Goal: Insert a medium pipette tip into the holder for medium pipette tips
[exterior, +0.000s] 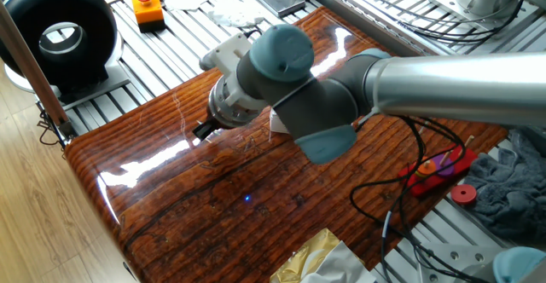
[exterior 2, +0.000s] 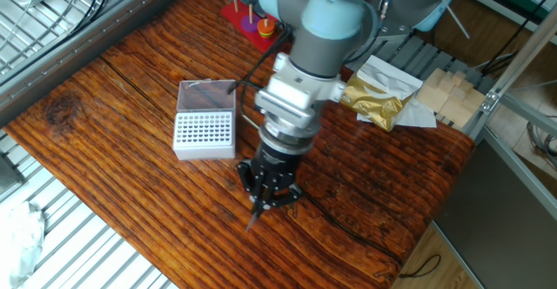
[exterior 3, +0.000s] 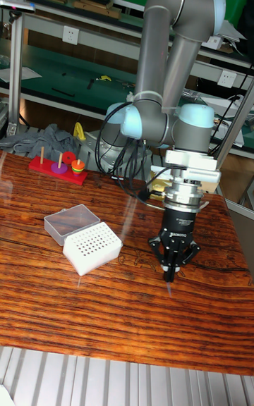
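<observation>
The holder [exterior 2: 204,133] is a white block with a grid of holes on top, and its clear lid [exterior 2: 207,94] lies open behind it. In the tall fixed view the holder [exterior 3: 92,248] stands left of my gripper. My gripper [exterior 2: 265,205] points down at a slant, to the right of the holder and just above the wood. It is shut on the medium pipette tip [exterior 2: 253,219], a thin pale sliver sticking out below the fingers. The tip's point hangs close over the tabletop [exterior 3: 169,283]. In one fixed view the arm hides most of the gripper [exterior: 202,129].
A gold foil bag [exterior 2: 379,98] and wooden blocks [exterior 2: 448,94] lie at the table's right edge. A red ring-stacking toy [exterior 2: 251,23] stands at the far edge. A black cable [exterior 2: 344,224] trails over the wood behind the gripper. An orange button box [exterior: 148,8] sits off the table.
</observation>
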Tool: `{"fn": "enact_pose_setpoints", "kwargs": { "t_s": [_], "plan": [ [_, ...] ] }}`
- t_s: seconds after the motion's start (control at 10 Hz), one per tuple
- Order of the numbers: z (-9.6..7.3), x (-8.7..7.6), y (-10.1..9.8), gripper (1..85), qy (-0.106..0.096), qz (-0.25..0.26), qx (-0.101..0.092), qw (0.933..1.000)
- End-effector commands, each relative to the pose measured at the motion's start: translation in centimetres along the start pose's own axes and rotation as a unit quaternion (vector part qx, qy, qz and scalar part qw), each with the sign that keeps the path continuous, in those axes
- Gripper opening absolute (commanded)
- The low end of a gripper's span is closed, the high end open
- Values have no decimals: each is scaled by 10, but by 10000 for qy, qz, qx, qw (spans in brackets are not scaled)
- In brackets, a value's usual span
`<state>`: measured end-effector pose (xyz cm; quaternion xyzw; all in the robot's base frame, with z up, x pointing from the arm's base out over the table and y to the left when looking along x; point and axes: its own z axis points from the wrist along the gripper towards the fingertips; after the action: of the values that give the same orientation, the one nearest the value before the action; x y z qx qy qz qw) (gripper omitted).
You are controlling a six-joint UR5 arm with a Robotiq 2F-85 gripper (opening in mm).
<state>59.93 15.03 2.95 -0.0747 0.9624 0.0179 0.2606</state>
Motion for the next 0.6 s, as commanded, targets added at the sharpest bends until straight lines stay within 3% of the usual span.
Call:
{"fn": "enact_pose_setpoints", "kwargs": {
  "t_s": [0.0,0.3,0.5],
  "plan": [
    [0,-2,-13,10,64,-29,-66,10000],
    [2,-2,-16,10,84,-105,-2,9999],
    [2,-5,-11,10,36,-144,-88,9999]
  ]
}}
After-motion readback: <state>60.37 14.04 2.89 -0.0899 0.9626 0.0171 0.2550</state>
